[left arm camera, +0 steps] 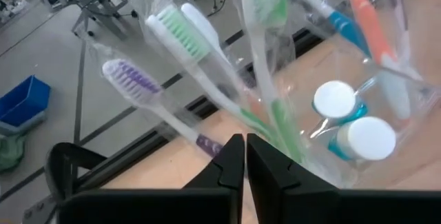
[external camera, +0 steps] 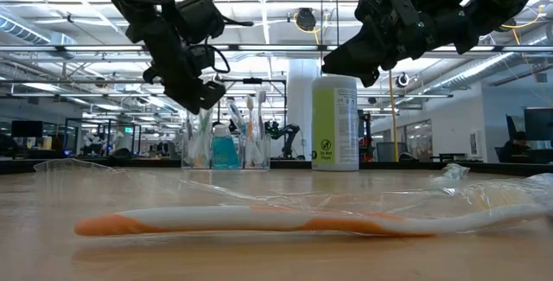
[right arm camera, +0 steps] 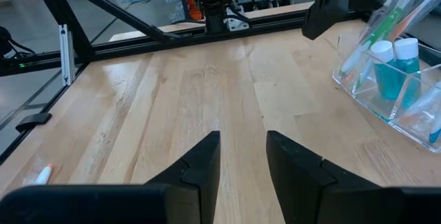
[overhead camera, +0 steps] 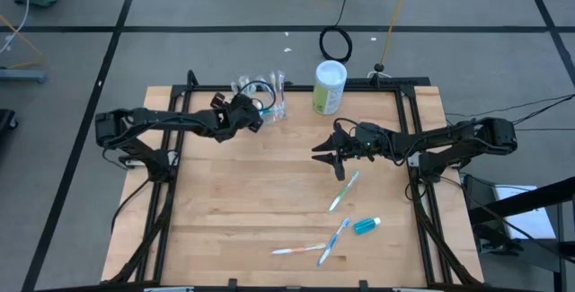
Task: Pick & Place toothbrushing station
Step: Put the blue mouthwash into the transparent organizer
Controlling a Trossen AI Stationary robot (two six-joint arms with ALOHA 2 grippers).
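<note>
High view | left gripper (overhead camera: 254, 119) pressed together, just beside clear holder (overhead camera: 272, 100) | right gripper (overhead camera: 331, 155) spread, well apart

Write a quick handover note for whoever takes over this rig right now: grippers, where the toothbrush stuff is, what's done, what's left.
Left gripper: nearly shut, empty, at the clear holder by the far edge.
Right gripper: open, empty, above mid-table.
Done: several toothbrushes and blue tubes in the holder.
Left: three loose toothbrushes and one blue tube on the table's near right.
</note>
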